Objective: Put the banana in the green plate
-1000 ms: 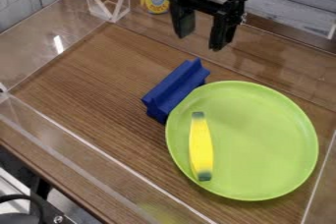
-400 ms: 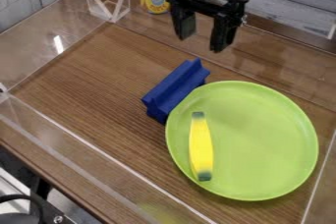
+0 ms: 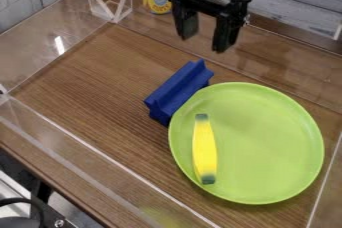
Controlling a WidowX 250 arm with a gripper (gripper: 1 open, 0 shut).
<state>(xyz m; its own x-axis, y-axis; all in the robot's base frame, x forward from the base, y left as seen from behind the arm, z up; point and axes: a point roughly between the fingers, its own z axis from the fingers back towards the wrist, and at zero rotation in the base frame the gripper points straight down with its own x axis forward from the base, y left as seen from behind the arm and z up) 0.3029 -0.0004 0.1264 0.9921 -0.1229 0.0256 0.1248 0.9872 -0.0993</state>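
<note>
The banana [image 3: 203, 147] lies inside the green plate [image 3: 274, 132] near the tabletop's [image 3: 94, 82] front right corner. The pincer [image 3: 205, 30] hangs wide and empty at the far edge.

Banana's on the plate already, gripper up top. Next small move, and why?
Probably none beyond staying clear: hold or retreat a little. The banana lies fully inside the green plate, near its left rim, and the gripper hangs open and empty, far back from the plate. The blue block touches the plate's rim, so reaching down again would only risk nudging things.

Blue block [image 3: 179, 89] on wood table [image 3: 94, 82], clear walls [image 3: 54, 27].
</note>
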